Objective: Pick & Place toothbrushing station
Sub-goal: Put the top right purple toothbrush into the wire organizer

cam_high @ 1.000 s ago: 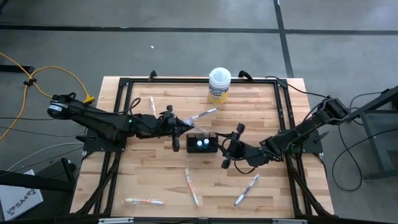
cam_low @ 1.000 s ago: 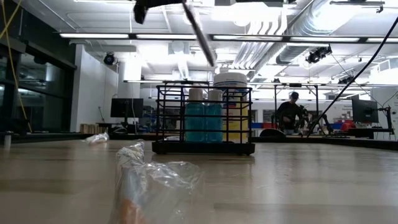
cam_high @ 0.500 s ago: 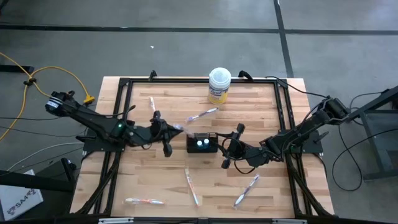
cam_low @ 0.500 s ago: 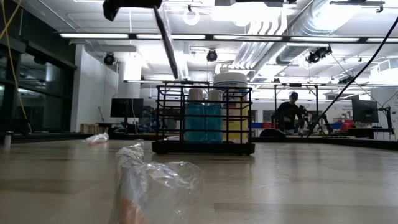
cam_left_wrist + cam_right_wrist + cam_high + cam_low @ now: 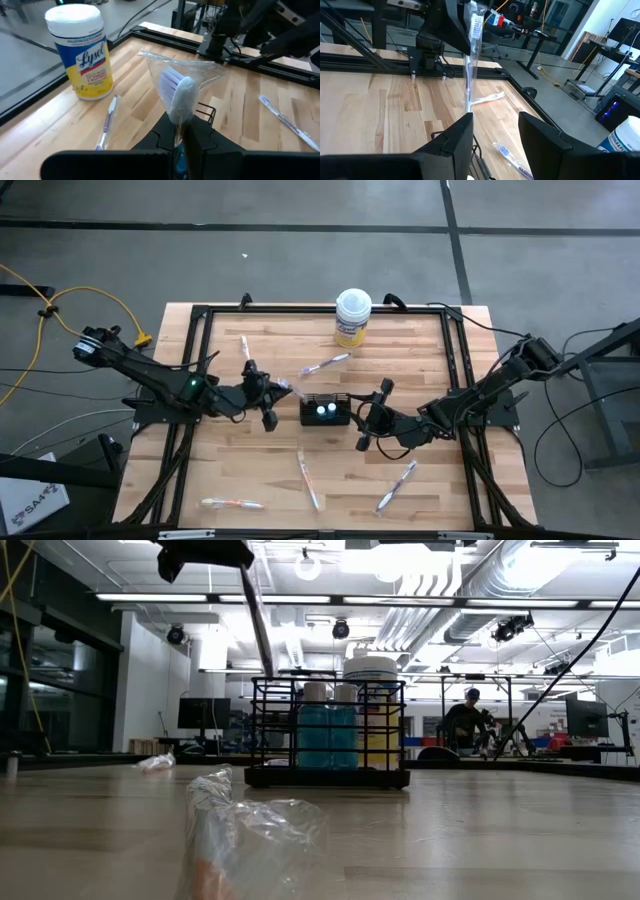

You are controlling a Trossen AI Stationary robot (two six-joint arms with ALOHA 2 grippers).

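Left tool grips a wrapped toothbrush just left of the black wire-mesh holder.
Right tool, fingers apart and empty, waits at the holder's right; two teal tubes stand inside. A Lysol tub stands behind, loose toothbrushes lie on the bench. Only the low view shows a crumpled wrapper up front.
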